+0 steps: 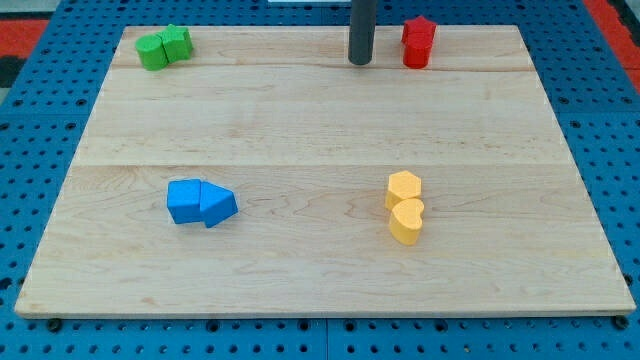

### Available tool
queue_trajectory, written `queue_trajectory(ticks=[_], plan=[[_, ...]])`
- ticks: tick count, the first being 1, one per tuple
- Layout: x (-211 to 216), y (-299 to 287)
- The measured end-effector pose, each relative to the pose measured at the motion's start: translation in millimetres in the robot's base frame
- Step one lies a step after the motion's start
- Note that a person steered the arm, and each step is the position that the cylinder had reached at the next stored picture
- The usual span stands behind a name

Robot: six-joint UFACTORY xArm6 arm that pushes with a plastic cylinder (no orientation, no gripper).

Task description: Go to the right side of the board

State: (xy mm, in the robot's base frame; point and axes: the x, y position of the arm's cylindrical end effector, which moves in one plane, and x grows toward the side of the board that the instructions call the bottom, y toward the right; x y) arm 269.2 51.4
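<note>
My tip (360,62) is the lower end of a dark rod that comes down at the view's top, a little right of the middle of the wooden board (320,120). A red star-shaped block (418,42) stands just to the right of the tip, apart from it. Two green blocks (165,47) sit together at the top left. A blue cube (184,201) and a blue wedge-like block (217,205) touch each other at the lower left. A yellow hexagonal block (404,188) and a yellow heart-like block (407,221) touch each other at the lower right of middle.
The board lies on a blue perforated base (600,110) that shows on all sides. A red patch (30,40) shows at the top left corner, another at the top right.
</note>
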Motion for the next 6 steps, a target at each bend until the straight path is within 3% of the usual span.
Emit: queue_trajectory(ticks=[1, 3, 5, 6], plan=[[59.0, 10.7], [71.0, 25.4], [73.2, 80.1], [73.2, 134.6]])
